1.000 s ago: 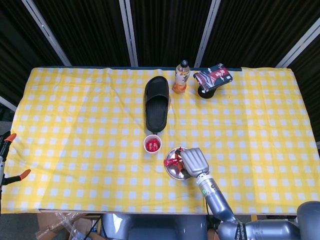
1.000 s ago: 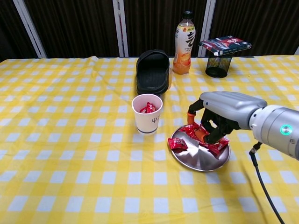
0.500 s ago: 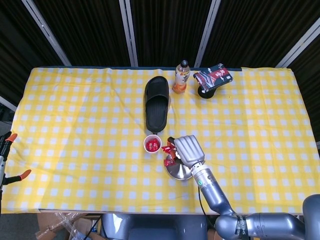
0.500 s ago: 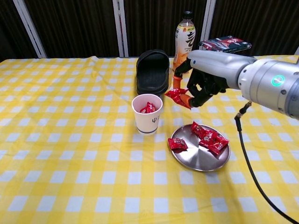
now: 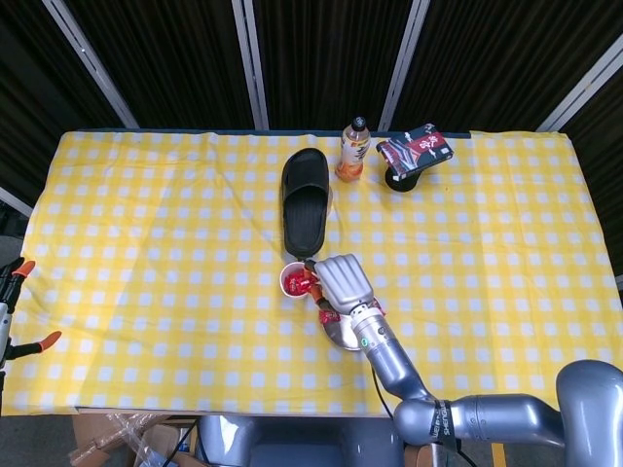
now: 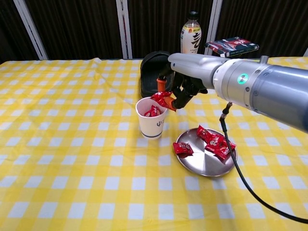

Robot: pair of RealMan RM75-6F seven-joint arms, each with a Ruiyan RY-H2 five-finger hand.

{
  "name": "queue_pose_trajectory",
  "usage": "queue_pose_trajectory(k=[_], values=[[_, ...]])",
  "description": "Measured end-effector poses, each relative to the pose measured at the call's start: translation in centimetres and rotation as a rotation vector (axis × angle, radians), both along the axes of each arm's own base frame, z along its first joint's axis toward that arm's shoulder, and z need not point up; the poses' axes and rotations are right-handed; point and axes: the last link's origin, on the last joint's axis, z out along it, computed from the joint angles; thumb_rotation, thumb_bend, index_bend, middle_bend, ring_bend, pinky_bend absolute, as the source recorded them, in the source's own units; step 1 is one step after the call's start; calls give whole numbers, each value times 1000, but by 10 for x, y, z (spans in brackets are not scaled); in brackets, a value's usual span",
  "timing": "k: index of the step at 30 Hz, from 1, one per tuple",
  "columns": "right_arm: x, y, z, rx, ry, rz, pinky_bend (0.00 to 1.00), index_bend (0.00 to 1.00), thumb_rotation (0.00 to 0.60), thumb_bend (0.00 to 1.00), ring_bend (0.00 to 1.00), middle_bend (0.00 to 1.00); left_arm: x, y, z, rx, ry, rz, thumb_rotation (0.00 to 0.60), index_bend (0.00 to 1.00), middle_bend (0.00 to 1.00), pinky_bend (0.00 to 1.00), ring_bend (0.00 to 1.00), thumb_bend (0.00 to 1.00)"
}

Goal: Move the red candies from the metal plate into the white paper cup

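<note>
Just above the white paper cup (image 6: pixel 151 118), our right hand (image 6: pixel 185 86) pinches a red candy (image 6: pixel 159 97). The cup's right rim lies below it; we judge a little move left and a release remain.

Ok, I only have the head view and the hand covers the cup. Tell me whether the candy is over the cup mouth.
Observer: In the chest view the right hand pinches a red candy just above the right rim of the white paper cup.
Operator: Tell me what's already in the cup.
Observer: A red candy shows inside, near the rim.
Operator: Now the plate; my view hides most of it.
Observer: The metal plate holds a cluster of red candies toward its back right and one candy at its left edge.
</note>
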Motion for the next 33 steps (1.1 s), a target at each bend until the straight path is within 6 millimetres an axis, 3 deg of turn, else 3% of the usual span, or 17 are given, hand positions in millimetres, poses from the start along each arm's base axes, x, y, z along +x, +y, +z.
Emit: queue_pose_trajectory(k=[15,29,33], values=[[9,-13,-25,22,3,-4,846,556,600,549,891,818,-1,1,1,-11,-17,9,600,29,0,0,0,39],[5,-13,-32,31,17,-15,846,555,600,549,891,817,0,1,2,-11,-19,10,600,29,0,0,0,39],[6,-11,-33,35,15,-10,846,500,600,549,891,818,0,0,2,-11,-20,9,600,29,0,0,0,39]])
